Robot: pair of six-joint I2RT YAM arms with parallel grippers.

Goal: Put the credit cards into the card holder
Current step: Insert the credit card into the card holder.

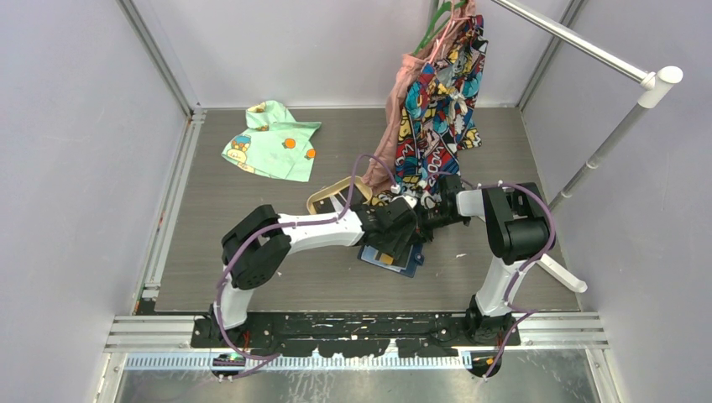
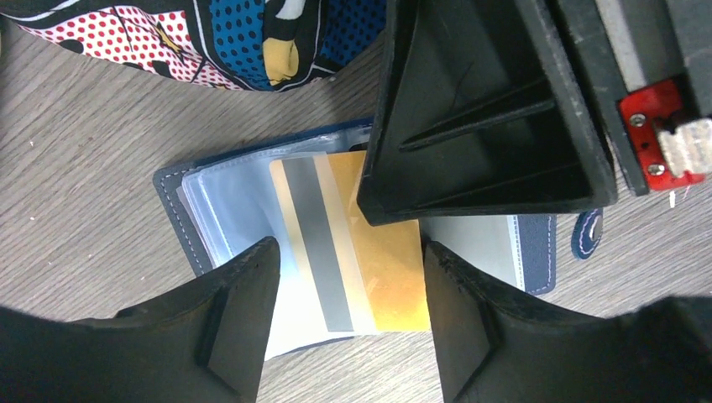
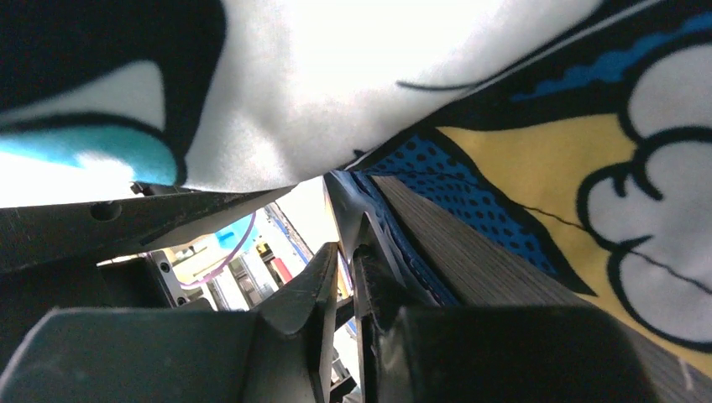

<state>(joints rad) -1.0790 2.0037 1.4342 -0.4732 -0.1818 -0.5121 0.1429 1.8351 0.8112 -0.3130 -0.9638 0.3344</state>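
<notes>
The navy card holder (image 2: 180,200) lies open on the wooden table, its pale glossy pockets facing up. An orange-yellow credit card (image 2: 388,281) with a grey stripe rests on those pockets, its near end sticking out past them. My left gripper (image 2: 348,252) is open, one finger on each side of the card and neither touching it. My right gripper (image 3: 346,252) is closed to a thin slit on the holder's inner leaves, and one of its fingers (image 2: 487,109) lies over the card's far corner. From above, both grippers meet over the card holder (image 1: 405,267). No other cards show.
A comic-print garment (image 1: 441,92) hangs from a rail (image 1: 588,50) right behind the grippers and drapes over the right wrist camera. A tan oval tray (image 1: 329,196) sits just behind the left arm. A green garment (image 1: 273,138) lies at the back left.
</notes>
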